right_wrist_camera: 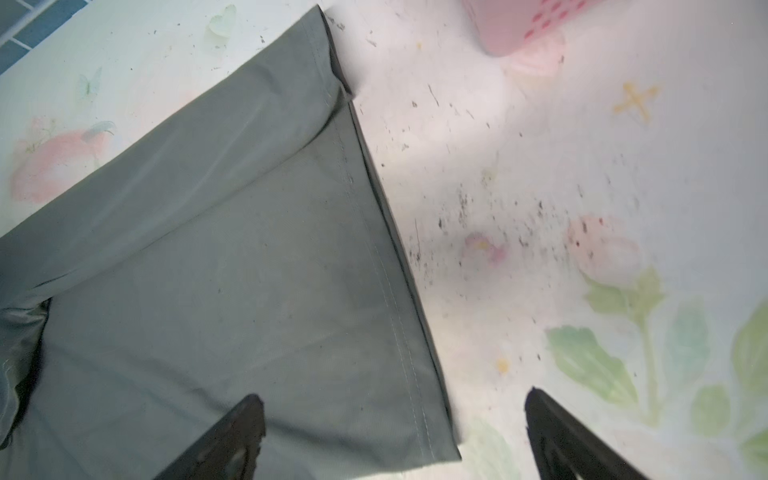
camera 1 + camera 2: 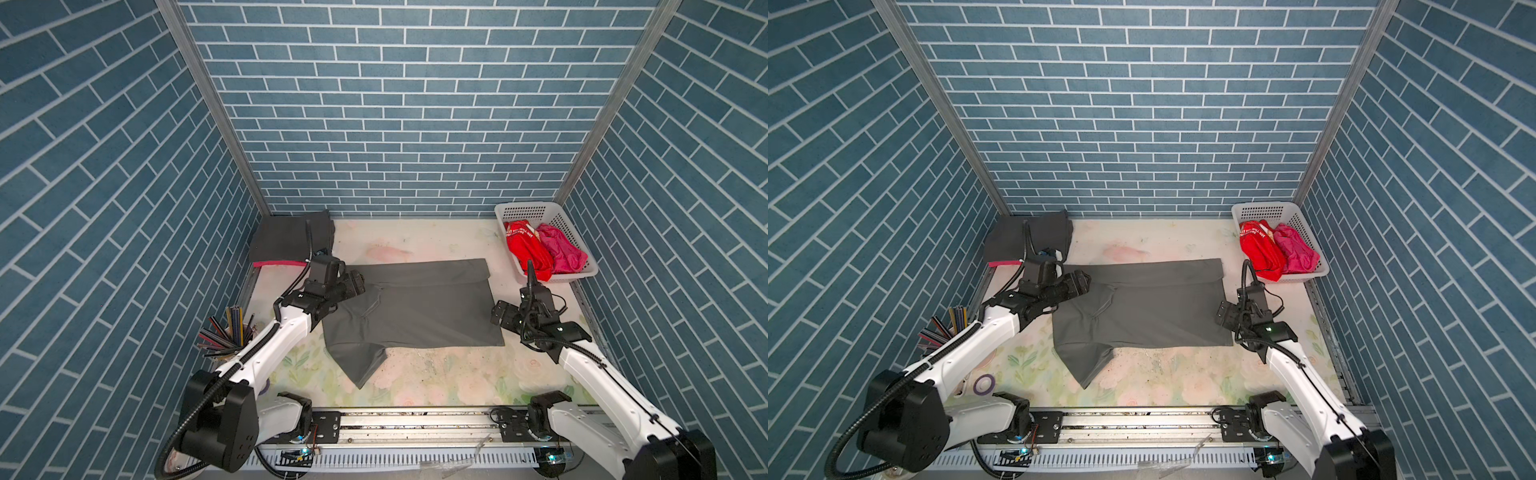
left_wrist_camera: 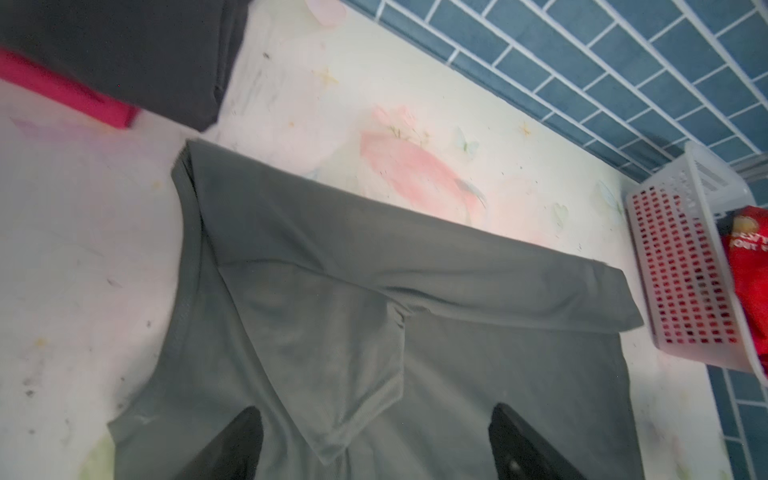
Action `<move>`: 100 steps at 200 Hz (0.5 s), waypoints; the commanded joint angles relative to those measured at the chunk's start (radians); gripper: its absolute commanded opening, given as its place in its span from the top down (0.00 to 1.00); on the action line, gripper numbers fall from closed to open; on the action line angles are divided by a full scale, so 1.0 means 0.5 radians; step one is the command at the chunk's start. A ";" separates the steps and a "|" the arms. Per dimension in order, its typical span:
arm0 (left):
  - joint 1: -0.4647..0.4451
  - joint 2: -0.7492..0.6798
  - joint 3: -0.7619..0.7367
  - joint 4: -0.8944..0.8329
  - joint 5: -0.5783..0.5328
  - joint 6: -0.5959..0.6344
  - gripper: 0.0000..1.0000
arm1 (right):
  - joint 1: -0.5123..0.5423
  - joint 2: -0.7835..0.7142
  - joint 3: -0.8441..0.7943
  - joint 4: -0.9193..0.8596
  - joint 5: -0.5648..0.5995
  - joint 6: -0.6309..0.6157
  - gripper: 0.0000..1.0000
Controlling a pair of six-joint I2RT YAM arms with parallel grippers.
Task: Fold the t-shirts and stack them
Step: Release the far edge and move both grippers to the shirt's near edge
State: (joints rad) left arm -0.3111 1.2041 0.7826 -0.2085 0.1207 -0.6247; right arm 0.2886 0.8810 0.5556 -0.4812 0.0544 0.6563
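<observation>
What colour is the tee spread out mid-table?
Plain mid-grey tee, clearest in a top view.

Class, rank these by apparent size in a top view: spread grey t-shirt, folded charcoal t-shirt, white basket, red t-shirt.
1. grey t-shirt
2. white basket
3. charcoal t-shirt, only slightly smaller than the basket
4. red t-shirt, bunched, smallest

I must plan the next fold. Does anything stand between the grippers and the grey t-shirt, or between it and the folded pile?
Nothing visible does. The left gripper and right gripper hang open over the grey t-shirt, and only bare table separates it from the folded pile in the far left corner.
</observation>
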 commanded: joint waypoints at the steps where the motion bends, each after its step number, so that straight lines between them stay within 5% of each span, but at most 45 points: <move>1: -0.051 -0.084 -0.116 0.107 0.186 -0.136 0.12 | -0.005 -0.155 -0.093 -0.200 -0.126 0.276 0.02; 37: -0.077 -0.184 -0.308 0.139 0.166 -0.107 0.13 | 0.013 -0.314 -0.263 -0.219 -0.301 0.574 0.03; 100: -0.077 -0.221 -0.341 0.168 0.222 -0.091 0.12 | 0.292 -0.203 -0.351 -0.031 -0.238 1.066 0.20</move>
State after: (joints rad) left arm -0.3473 1.1149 0.6159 -0.1509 0.2184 -0.6655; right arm 0.3908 0.7559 0.4068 -0.5438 -0.0654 1.0077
